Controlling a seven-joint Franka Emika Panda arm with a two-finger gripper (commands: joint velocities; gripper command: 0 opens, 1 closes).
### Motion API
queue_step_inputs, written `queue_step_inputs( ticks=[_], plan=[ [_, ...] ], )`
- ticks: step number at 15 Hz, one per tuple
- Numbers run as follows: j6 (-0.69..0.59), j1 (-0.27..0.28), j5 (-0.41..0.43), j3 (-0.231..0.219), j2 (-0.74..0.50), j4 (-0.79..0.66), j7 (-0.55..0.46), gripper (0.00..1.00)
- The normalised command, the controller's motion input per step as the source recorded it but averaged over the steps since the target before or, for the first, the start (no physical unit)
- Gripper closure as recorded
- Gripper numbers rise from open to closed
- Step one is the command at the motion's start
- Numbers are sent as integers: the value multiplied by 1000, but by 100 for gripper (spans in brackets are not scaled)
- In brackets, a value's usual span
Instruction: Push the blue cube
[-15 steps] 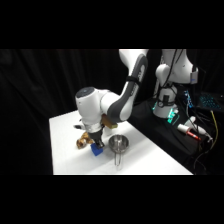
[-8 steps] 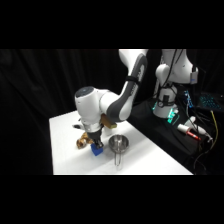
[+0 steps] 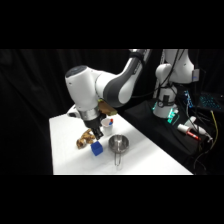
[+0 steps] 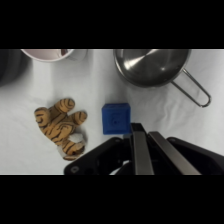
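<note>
The black two-finger gripper (image 4: 136,150) appeared closed, holding nothing, its tip just beside the small bright-blue cube (image 4: 116,119) at its 11 o'clock. At the cube's 9 o'clock lay a striped orange tiger toy (image 4: 60,125). Both views showed inside the empty steel handled bowl (image 4: 152,66) and the white cup (image 4: 46,53), both farther off.

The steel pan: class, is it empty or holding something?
Empty: the wrist view shows the steel pan's bare shiny inside, nothing in it.
</note>
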Motion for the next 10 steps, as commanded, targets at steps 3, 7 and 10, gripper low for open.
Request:
queue_step_inputs(
  ticks=[3, 7, 10],
  plan=[
    [-515, -21, -19, 49, -245, 178, -20, 97],
    [-377, -39, -34, 37, -156, 202, -4, 98],
    [-302, -45, -49, 33, -90, 191, -12, 98]
  ],
)
